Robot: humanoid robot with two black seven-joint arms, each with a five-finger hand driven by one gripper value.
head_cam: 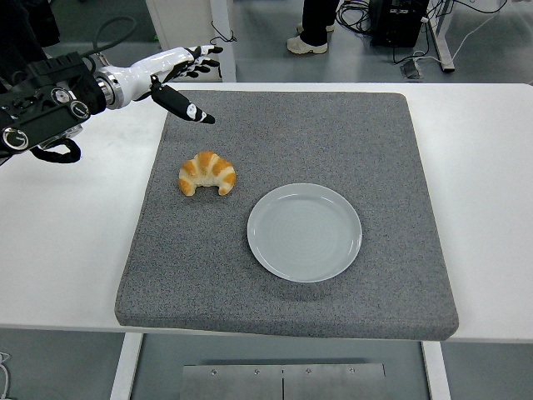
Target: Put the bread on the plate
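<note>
A golden croissant (206, 173) lies on the left part of the grey mat (291, 117). To its right sits an empty pale grey plate (305, 232). My left hand (185, 77) hovers above the mat's far left corner, behind and a little left of the croissant. Its fingers are spread and hold nothing; the thumb (183, 104) points down toward the bread. The right arm is out of sight.
The mat covers most of the white table (483, 158). A person's legs and shoes (310, 37) stand beyond the far edge, with cables and a table leg on the floor at the back right.
</note>
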